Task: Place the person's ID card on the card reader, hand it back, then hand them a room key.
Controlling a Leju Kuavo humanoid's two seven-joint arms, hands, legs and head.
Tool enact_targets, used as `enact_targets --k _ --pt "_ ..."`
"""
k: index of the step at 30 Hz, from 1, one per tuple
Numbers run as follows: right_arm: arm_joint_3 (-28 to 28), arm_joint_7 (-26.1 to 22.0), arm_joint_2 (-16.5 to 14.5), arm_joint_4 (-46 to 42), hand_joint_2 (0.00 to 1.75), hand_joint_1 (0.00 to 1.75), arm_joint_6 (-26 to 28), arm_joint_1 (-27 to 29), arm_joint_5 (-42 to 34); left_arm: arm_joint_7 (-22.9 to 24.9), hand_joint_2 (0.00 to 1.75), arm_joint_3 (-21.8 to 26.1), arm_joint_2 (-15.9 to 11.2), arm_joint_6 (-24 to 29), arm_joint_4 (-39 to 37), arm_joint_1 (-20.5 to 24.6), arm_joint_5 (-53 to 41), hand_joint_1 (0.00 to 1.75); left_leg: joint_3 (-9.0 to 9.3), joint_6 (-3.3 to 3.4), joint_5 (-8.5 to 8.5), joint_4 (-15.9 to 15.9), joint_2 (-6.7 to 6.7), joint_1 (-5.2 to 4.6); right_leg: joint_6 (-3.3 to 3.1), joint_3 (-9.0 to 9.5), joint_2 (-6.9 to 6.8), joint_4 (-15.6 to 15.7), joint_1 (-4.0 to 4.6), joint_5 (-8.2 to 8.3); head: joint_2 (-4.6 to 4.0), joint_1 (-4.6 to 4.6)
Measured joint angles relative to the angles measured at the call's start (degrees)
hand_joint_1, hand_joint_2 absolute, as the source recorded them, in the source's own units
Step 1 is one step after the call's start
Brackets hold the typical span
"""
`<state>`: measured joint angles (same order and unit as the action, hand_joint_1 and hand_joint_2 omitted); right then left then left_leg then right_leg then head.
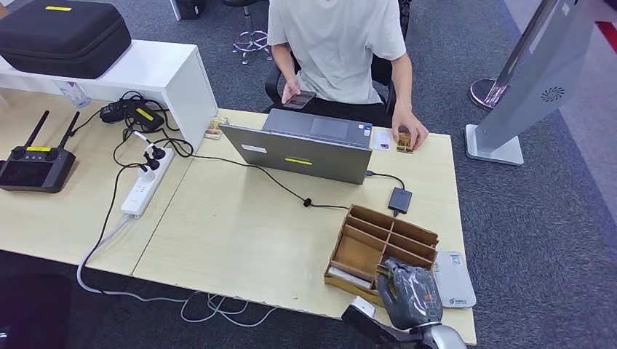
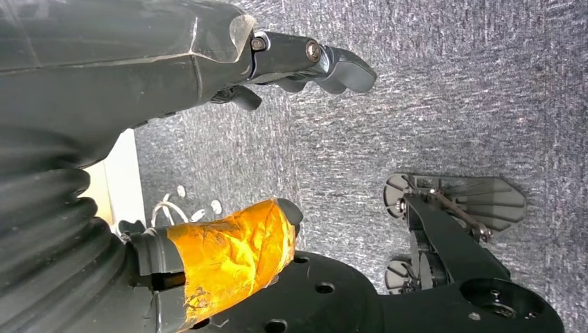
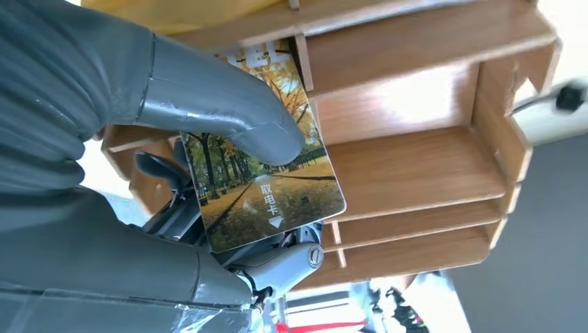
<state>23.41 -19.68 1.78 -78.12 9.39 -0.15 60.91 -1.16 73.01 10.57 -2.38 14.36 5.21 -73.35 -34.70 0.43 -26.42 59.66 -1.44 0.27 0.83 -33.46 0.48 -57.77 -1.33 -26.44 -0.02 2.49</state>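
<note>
Right hand (image 3: 208,180) grips room key (image 3: 267,191), thumb on top, fingers (image 3: 163,170) under, just over wooden box (image 3: 430,166) on worktop (image 1: 240,240). Left hand (image 2: 208,83) empty, fingers apart.

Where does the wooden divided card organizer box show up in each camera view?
Head view: the brown wooden divided organizer box sits at the light wooden table's near right corner, right behind the right hand.
Left wrist view: not in it; grey carpet under the hanging left hand.
Right wrist view: its compartments lie behind the autumn-tree room key card the hand's thumb pins.
Shared landmark: the right hand against the box.
</note>
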Motion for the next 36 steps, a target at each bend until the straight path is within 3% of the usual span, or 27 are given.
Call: enact_targets --k 14,22,36 --pt "-5.45 2.30 -6.06 1.01 1.75 1.75 -4.09 -19.65 -4.05 -0.01 1.75 -1.80 -0.44 -0.99 0.00 -0.01 -2.55 0.00 -0.15 -0.04 0.29 0.00 0.05 0.03 -0.12 -0.20 0.04 -0.08 0.02 0.25 -0.01 0.01" --pt "-10.48 6.37 -10.71 7.42 1.75 1.75 -5.78 -32.82 -5.81 -0.07 1.75 -3.27 -0.69 -1.58 0.00 0.03 -3.96 0.00 -0.20 -0.06 0.36 0.01 0.08 0.03 -0.12 -0.30 0.08 -0.11 0.02 0.30 -0.01 0.00" --pt "-12.18 6.58 -12.80 10.97 1.75 1.75 -5.75 -35.76 -5.27 -0.07 1.75 -4.29 -0.85 -1.61 0.00 0.01 -4.27 0.00 -0.23 -0.06 0.35 0.00 0.07 0.03 -0.12 -0.32 0.07 -0.11 0.02 0.30 0.00 0.00"
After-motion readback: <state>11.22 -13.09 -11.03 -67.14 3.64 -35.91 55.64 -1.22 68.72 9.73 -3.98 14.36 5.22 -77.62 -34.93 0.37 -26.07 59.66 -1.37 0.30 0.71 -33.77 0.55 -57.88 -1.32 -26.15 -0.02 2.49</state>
